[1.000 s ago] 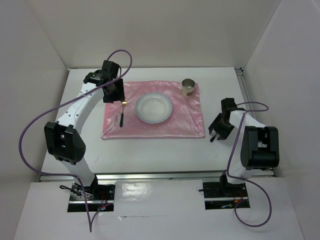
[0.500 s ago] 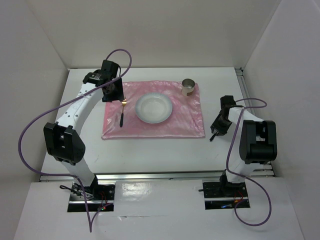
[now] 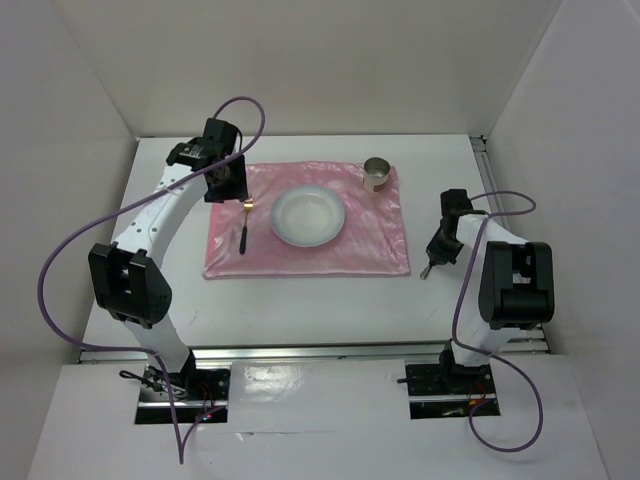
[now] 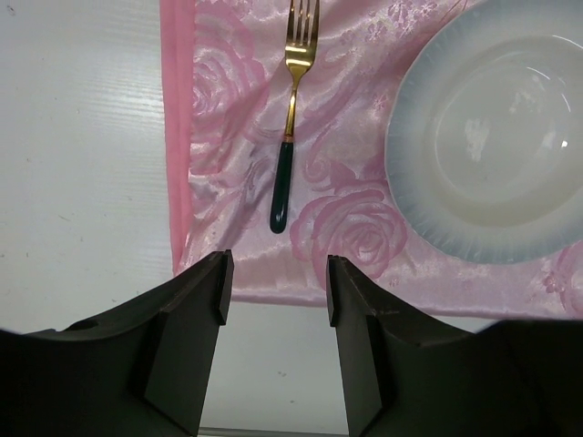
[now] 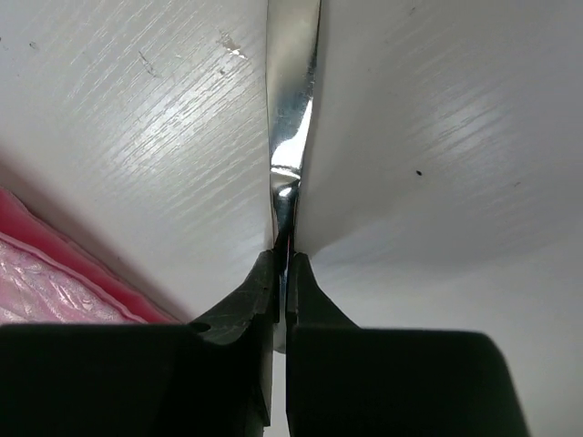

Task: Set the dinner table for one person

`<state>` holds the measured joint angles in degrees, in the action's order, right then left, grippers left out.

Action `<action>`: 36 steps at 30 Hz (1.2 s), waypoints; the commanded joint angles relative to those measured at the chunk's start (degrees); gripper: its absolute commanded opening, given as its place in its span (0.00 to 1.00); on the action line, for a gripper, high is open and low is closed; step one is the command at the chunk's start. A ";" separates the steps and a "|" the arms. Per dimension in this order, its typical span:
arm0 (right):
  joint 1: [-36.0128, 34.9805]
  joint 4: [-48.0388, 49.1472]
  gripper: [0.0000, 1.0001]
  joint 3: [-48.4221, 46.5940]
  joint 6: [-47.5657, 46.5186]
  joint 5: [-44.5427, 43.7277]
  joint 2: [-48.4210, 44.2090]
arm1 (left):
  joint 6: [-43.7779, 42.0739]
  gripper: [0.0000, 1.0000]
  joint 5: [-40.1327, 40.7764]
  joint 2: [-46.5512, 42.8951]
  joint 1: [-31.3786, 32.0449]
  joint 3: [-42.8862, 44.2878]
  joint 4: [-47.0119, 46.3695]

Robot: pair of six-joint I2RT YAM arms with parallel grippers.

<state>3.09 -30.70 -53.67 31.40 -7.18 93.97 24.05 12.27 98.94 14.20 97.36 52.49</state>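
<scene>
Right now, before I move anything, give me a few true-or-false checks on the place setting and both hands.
The fork lies on the pink mat, left of the plate. True.
The metal cup stands on the plate. False: it stands at the mat's far right corner.
The right hand is shut on a thin shiny utensil. True.
The left hand grips the fork. False: it is open, clear of the fork.
</scene>
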 commanded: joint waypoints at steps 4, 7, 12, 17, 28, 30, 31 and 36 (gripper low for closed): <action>-4.39 -2.34 0.00 -4.07 -1.16 -6.44 -6.43 | -1.11 0.62 0.38 0.47 0.22 3.97 0.07; -9.22 -3.84 0.00 -7.22 -1.16 -6.97 -7.05 | -1.11 0.62 0.38 0.47 0.22 5.11 0.59; -16.97 -1.99 0.00 -11.36 -6.96 -4.17 -6.18 | -1.11 0.62 0.38 0.47 0.22 5.73 0.60; -19.97 -4.46 0.00 -14.80 -5.48 -7.50 -0.55 | -1.11 0.62 0.38 0.47 0.22 5.73 1.12; -8.63 -2.43 0.24 -10.75 -6.26 -1.17 1.99 | -1.11 0.62 -0.67 -0.59 0.22 3.90 0.60; -8.01 -2.44 0.33 -11.37 -6.26 -1.17 3.84 | -1.11 0.62 -1.19 -0.59 0.22 3.37 0.07; -7.32 -2.44 0.33 -11.37 -6.26 0.14 4.63 | -1.11 0.62 -1.20 -0.59 0.22 3.36 0.07; -7.31 -1.30 0.35 -10.85 -5.21 0.68 7.80 | -1.11 0.62 -1.20 -0.59 0.22 2.83 0.07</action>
<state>-4.45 -33.47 -65.04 25.69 -7.46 101.60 23.94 11.66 99.18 14.20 100.82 52.97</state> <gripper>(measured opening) 0.351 0.620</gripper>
